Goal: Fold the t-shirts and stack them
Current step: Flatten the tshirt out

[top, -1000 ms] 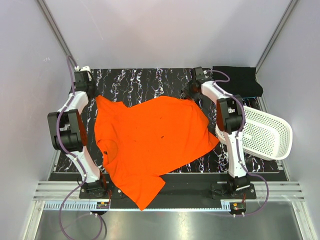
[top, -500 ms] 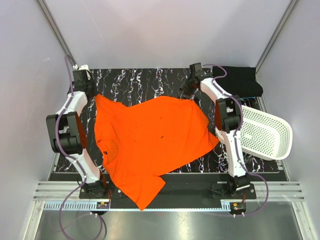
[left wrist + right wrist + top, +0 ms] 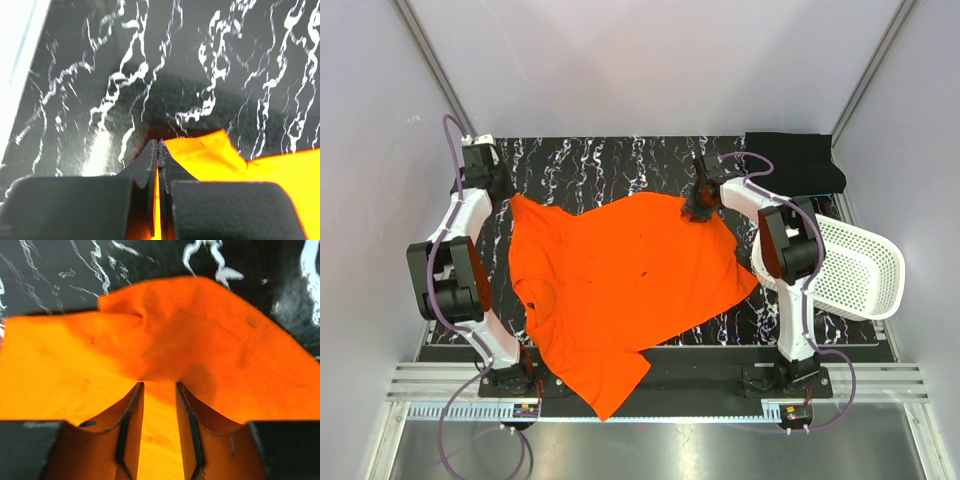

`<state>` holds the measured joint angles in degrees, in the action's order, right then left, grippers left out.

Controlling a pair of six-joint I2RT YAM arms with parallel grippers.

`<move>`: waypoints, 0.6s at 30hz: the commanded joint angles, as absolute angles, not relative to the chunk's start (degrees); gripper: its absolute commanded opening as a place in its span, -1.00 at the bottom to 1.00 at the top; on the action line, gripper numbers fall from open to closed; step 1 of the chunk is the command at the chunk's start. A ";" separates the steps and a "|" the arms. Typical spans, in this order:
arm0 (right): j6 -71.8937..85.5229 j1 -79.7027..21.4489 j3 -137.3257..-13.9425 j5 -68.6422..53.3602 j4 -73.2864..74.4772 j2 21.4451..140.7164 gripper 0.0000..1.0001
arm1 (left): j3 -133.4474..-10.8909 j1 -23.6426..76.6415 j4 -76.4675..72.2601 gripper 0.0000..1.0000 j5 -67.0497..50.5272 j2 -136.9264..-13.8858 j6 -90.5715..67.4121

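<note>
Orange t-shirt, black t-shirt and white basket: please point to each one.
orange t-shirt (image 3: 620,280), top external view, its middle
black t-shirt (image 3: 810,160), top external view, its middle
white basket (image 3: 860,270), top external view, perforated wall

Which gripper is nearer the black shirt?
Right. The right gripper is at the orange shirt's far edge, near the black shirt; the left gripper pinches the orange one's far-left corner.

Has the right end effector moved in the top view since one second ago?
Yes. The right end effector came nearward, from the far edge of the table onto the orange shirt.
</note>
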<state>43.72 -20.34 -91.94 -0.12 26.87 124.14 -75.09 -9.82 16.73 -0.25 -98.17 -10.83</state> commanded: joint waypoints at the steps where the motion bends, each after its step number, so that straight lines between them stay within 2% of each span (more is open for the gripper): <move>1: 43.77 -20.04 -89.22 3.25 25.75 121.12 -0.24 | -73.66 -10.11 16.96 -1.00 -2.28 -94.84 -12.22; 5: 45.09 -20.13 -83.16 5.18 26.27 117.52 -0.42 | -72.78 -10.11 18.10 -1.00 -2.55 -93.52 -12.83; 6: 45.52 -20.13 -81.93 5.45 27.24 115.86 -0.56 | -72.69 -10.11 18.45 -1.00 -2.55 -92.99 -12.92; 10: 46.14 -20.56 -73.50 5.10 27.95 110.84 -0.78 | -72.34 -10.02 20.65 -1.00 -2.20 -91.32 -13.10; 18: 45.53 -25.40 -68.12 1.76 28.90 103.72 -0.76 | -71.19 -9.49 21.71 -1.00 -4.04 -88.07 -13.54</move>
